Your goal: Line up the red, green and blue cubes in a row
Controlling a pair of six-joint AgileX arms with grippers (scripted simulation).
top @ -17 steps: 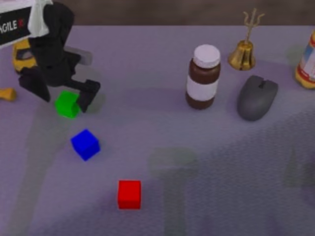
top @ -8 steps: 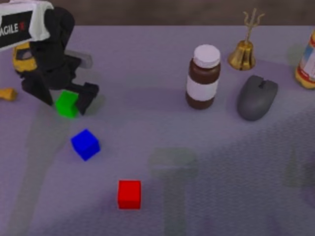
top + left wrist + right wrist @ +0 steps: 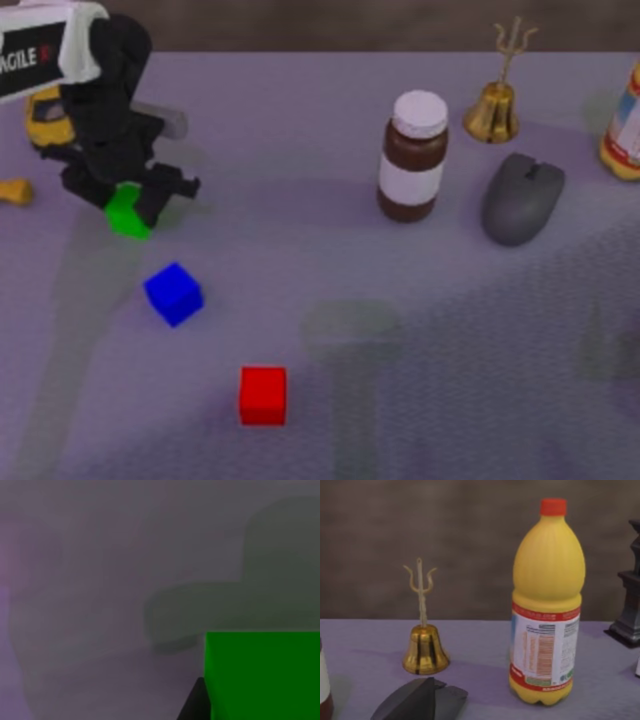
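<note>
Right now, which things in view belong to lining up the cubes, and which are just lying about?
Part of the job:
- green cube, gripped by the left gripper
- blue cube
- red cube

Just lying about:
- brown jar with white lid
- gold bell
- grey mouse
- yellow bottle

The right gripper is only partly in view.

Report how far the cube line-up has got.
Done: nothing is lined up yet. The red cube and the blue cube sit apart on the table, untouched. In hand: the left gripper has its jaws closed on the green cube near the table's far left. Left: placing green, then bringing the others into one row. The right arm is out of the top view.
</note>
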